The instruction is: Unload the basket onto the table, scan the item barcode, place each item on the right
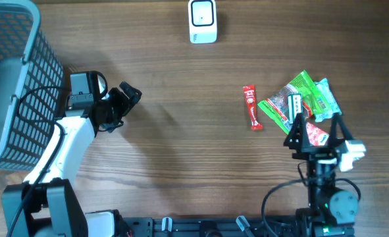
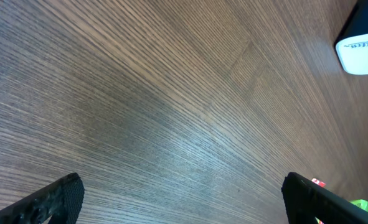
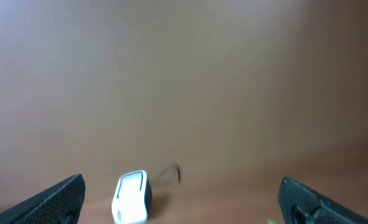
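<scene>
Both spread, holding nothing: left gripper point(image 1: 124, 105) over table point(image 1: 181, 151); right gripper point(image 1: 318, 131) above snack packets point(image 1: 298, 97); scanner point(image 1: 202, 21) at far edge.

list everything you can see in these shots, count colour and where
table: 1, brown wood, under everything
basket: 1, grey mesh, far left corner
scanner: 1, white, far edge, centre
snack bar: 1, red, right of centre, apart from the pile
snack packets: overlapping pile, at least three, green, teal and red-and-white, right side; exact count unclear
left arm: 1, white and black, left side beside the basket
right arm: 1, black, near right edge
left fingers: 2, black, open over bare table
right fingers: 2, black, open, over the near edge of the packet pile
</scene>
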Available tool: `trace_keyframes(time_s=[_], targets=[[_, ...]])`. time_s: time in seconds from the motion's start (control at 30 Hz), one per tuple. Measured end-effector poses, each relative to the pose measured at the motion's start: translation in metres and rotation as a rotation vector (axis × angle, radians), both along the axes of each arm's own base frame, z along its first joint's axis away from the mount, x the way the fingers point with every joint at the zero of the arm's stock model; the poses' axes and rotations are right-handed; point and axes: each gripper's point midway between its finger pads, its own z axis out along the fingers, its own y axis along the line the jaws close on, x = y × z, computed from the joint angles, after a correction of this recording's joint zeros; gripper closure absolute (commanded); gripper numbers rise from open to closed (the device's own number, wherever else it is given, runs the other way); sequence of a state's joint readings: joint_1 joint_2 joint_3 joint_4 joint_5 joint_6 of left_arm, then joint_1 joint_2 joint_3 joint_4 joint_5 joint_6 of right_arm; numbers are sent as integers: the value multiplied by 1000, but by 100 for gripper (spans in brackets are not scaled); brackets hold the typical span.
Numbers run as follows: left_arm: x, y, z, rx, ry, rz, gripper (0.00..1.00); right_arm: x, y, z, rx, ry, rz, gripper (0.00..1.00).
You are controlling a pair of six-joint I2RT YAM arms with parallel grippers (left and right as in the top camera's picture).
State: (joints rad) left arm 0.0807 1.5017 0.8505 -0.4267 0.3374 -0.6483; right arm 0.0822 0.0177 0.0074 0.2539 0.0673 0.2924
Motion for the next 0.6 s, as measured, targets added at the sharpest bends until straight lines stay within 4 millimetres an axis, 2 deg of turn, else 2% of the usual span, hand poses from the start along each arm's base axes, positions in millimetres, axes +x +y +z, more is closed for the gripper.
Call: trace_keyframes(time_s=[0.03, 0.13, 0.27, 0.37, 0.6], targets=[[0, 0, 0, 0, 0, 0, 0, 3, 0, -11, 3, 46, 2, 0], [0, 0, 0, 0, 0, 0, 0, 5, 5, -26, -52, 106, 18, 0], [0, 0, 0, 0, 0, 0, 0, 5, 21, -38, -265, 134, 81, 0], [0, 0, 0, 0, 0, 0, 0, 5, 28, -59, -379, 204, 113, 0], [0, 0, 0, 0, 0, 0, 0, 4, 31, -61, -440, 201, 125, 0]])
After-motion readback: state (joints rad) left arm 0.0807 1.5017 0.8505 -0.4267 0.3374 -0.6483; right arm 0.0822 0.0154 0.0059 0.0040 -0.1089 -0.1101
